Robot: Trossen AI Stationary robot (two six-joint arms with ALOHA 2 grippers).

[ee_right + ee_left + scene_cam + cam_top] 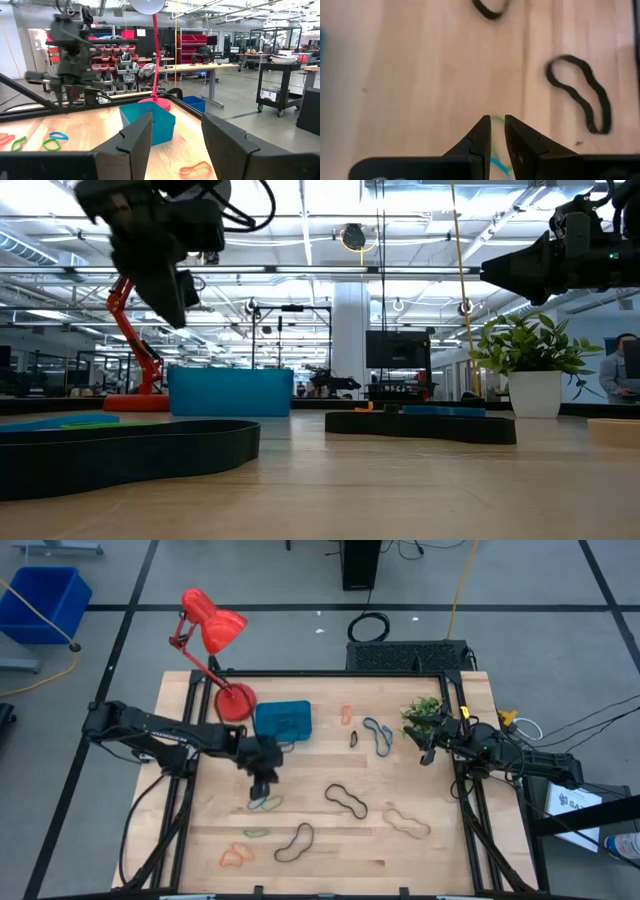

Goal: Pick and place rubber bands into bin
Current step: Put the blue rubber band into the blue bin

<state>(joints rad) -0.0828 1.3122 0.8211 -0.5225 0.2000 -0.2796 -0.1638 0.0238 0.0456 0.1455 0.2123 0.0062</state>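
Readable writing on the white box; left gripper (264,783) over blue-green rubber bands (265,803).

1 camera looks straight down on the whole worktop (330,840); 1 sits level at its surface; 2 ride the wrists. All share the bin, the left wrist's only barely.

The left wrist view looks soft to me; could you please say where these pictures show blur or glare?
Left wrist view: the black rubber bands are smeared, the fingers sharper. Low view: the nearest black band is out of focus; ceiling lights glare. High view: evenly lit.
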